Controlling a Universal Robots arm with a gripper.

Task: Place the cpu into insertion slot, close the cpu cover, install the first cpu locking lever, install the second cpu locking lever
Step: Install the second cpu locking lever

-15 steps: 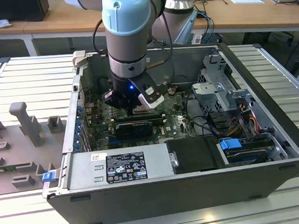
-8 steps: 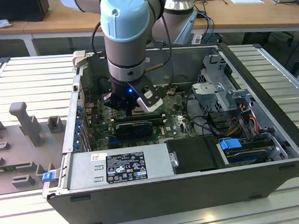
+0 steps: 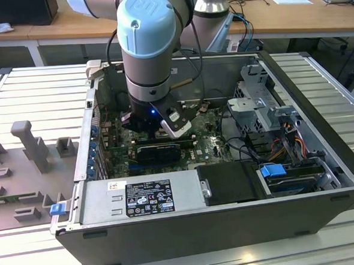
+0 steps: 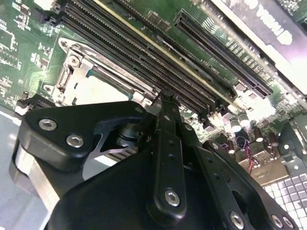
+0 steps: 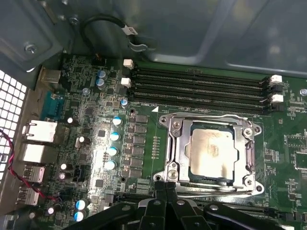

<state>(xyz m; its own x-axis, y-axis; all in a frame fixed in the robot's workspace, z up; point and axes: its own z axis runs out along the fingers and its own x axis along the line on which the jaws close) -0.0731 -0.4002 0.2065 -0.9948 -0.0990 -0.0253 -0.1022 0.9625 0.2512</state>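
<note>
One arm (image 3: 147,32) works inside one open case (image 3: 218,220). On the one green board (image 5: 144,158) sit one cpu (image 5: 213,152), one cover (image 5: 249,153), eight long black memory slots (image 5: 199,91), and five blue-topped capacitors (image 5: 115,136) in a row.

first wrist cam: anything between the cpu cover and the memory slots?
Nothing stands there. In the first wrist view, bare green board with a small white triangle mark separates the cpu cover, closed around the cpu, from the nearest memory slot.
</note>
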